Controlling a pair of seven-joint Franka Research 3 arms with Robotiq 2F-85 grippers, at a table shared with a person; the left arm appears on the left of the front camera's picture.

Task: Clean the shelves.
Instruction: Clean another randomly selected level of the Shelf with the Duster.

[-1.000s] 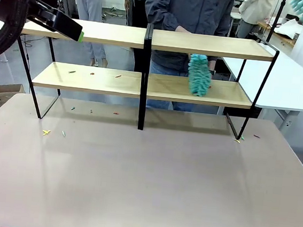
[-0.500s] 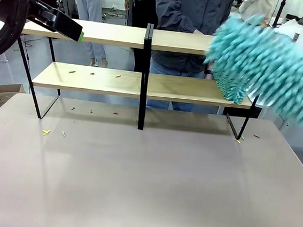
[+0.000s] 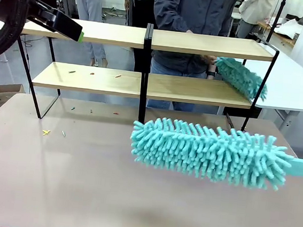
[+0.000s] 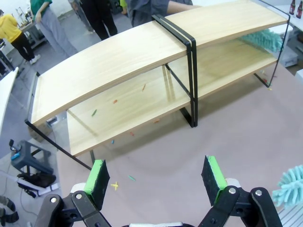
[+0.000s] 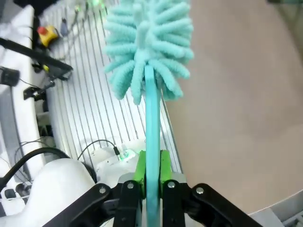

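Note:
The shelves (image 3: 201, 43) stand across the far half of the table, two wooden boards on a black frame; they curve across the left wrist view (image 4: 118, 56). My right gripper (image 5: 151, 176) is shut on the handle of a teal fluffy duster (image 5: 149, 42). That duster (image 3: 207, 151) lies level above the table, in front of the shelves' right half. A person behind the shelves holds a second teal duster (image 3: 241, 76) at the right end of the lower board. My left gripper (image 4: 155, 175) is open and empty, raised near the top board's left end (image 3: 76, 31).
Small coloured scraps (image 3: 91, 73) lie on the left part of the lower board, and more scraps (image 3: 46, 132) lie on the brown table (image 3: 79, 192) below it. A white table (image 3: 294, 84) stands to the right. Other people stand farther back.
My right arm has swung its duster down from the upper right to a level pose well above the table. The person's duster has slid right along the lower board.

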